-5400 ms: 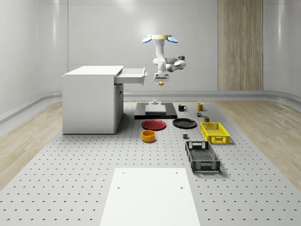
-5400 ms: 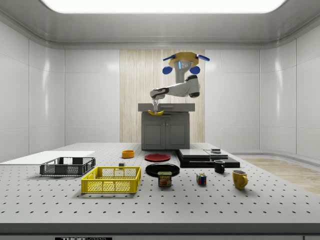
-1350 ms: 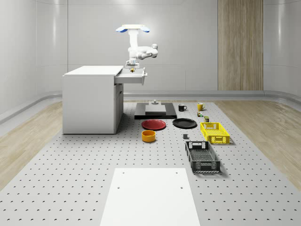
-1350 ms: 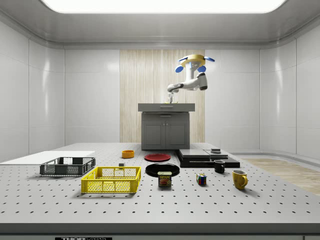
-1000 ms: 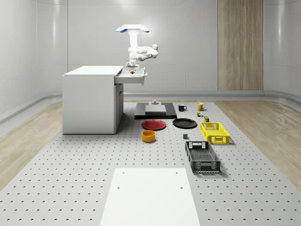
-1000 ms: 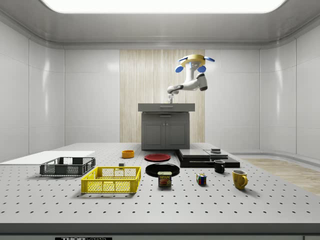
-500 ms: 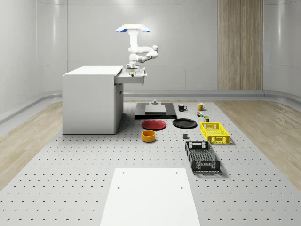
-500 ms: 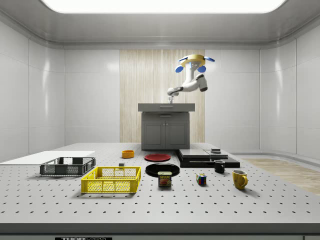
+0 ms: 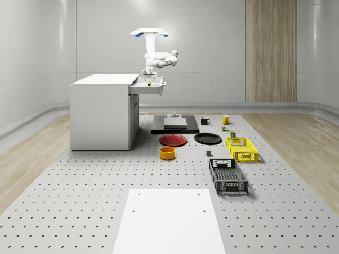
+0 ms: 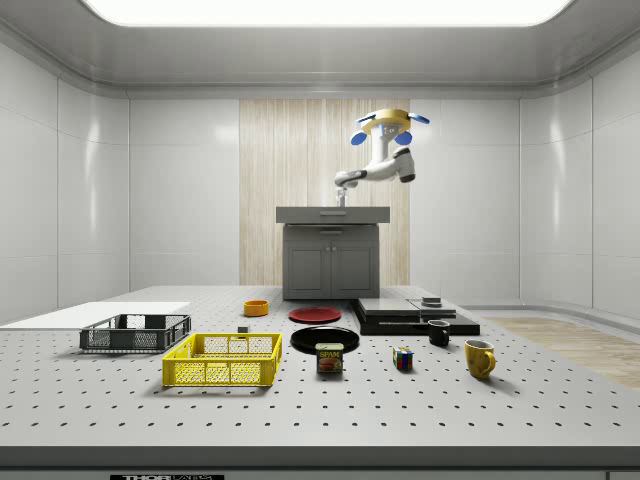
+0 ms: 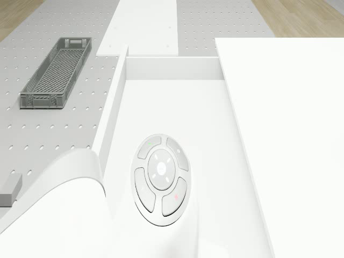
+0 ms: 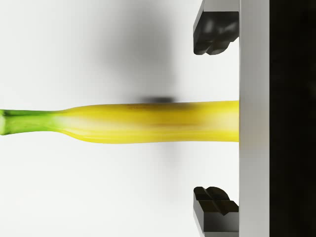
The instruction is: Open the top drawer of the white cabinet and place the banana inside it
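Now the drone [image 9: 150, 33] hovers over the white cabinet's pulled-out top drawer [image 9: 149, 85]; its pincer [image 12: 216, 118] spread wide above the yellow green-stemmed banana [image 12: 123, 122]; a careless retreat could clip the drawer wall.

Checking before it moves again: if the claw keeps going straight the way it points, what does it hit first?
Probably the banana, lying between the open fingers of the claw on the white floor of the drawer; depth is unclear. The drone hovers over the drawer.
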{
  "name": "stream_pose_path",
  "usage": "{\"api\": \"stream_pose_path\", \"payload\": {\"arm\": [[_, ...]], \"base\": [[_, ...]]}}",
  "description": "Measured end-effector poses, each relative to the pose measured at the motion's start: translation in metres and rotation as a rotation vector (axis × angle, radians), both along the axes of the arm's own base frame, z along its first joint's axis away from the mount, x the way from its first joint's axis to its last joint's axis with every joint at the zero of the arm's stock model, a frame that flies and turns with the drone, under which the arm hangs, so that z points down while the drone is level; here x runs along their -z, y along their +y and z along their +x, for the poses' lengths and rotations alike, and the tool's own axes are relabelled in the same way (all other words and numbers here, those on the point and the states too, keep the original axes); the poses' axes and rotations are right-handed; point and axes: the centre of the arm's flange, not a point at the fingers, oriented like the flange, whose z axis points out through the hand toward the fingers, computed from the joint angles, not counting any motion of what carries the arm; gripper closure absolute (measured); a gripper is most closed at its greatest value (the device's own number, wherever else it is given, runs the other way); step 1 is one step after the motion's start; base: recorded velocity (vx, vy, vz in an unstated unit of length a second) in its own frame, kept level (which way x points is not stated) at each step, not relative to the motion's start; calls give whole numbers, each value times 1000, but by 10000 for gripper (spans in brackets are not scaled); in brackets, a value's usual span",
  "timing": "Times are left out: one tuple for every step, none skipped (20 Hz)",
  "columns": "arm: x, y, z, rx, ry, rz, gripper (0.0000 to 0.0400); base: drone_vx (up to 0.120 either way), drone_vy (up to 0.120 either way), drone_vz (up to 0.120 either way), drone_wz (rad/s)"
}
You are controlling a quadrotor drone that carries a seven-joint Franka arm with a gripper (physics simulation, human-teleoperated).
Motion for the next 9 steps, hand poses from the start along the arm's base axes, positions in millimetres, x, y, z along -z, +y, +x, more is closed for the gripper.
{"api": "stream_pose_path", "payload": {"arm": [[4, 0, 0, 0, 0, 0, 4], [7, 0, 0, 0, 0, 0, 3], [10, 0, 0, 0, 0, 0, 2], [13, 0, 0, 0, 0, 0, 2], [15, 0, 0, 0, 0, 0, 1], [16, 0, 0, -1, 0, 0, 1], [18, 0, 0, -1, 0, 0, 1], [19, 0, 0, -1, 0, 0, 1], [19, 0, 0, -1, 0, 0, 1]], "base": [[0, 0, 0, 0], [0, 0, 0, 0], [0, 0, 0, 0], [0, 0, 0, 0], [0, 0, 0, 0], [0, 0, 0, 0], [0, 0, 0, 0], [0, 0, 0, 0], [0, 0, 0, 0]]}}
